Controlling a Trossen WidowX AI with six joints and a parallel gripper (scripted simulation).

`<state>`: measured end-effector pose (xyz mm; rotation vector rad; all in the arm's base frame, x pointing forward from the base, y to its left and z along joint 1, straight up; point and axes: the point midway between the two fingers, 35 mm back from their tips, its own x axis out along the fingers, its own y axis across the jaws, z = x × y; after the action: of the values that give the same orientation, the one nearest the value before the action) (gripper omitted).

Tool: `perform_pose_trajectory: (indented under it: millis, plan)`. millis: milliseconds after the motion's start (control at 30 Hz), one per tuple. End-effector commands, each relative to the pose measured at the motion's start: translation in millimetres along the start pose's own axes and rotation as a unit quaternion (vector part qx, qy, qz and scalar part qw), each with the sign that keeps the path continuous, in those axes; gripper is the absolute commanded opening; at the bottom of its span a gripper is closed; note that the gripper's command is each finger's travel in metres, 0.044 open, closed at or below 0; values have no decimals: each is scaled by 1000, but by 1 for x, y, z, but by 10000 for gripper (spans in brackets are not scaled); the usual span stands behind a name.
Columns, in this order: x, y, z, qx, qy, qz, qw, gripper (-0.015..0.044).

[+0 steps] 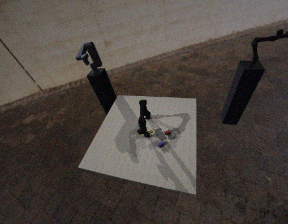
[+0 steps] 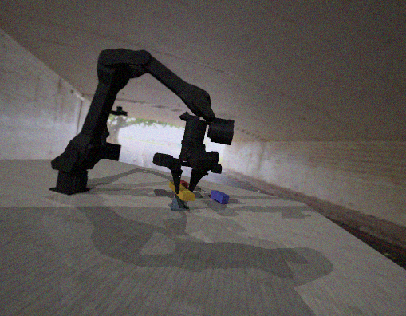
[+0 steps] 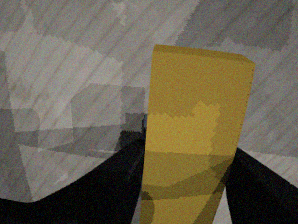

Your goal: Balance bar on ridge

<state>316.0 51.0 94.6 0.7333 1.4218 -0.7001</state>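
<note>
The yellow bar (image 1: 150, 132) (image 2: 187, 195) (image 3: 190, 90) lies across the top of the blue-grey ridge (image 2: 178, 205), its ends clear of the table (image 2: 247, 223). It looks about level, though its far end is partly hidden. My gripper (image 2: 184, 192) (image 3: 186, 152) is down around the bar's middle, one finger at each long side. The fingers stand barely wider than the bar, so it is open, with the bar still between the fingertips. The contact between bar and ridge is partly hidden by a finger.
A blue block (image 1: 160, 144) (image 2: 219, 196) lies to the right of the ridge in the exterior view. A red block (image 1: 167, 132) (image 2: 184, 183) lies behind the bar there. Two other arms stand on dark pedestals (image 1: 243, 90) (image 1: 101, 87) off the table.
</note>
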Motion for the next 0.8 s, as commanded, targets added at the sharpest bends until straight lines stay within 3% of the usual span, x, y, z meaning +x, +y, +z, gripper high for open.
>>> perform_pose_trajectory:
  millis: [0, 767]
  plan:
    - [0, 0, 0, 0, 0, 0, 1000, 169]
    - [0, 0, 0, 0, 0, 0, 1000, 185]
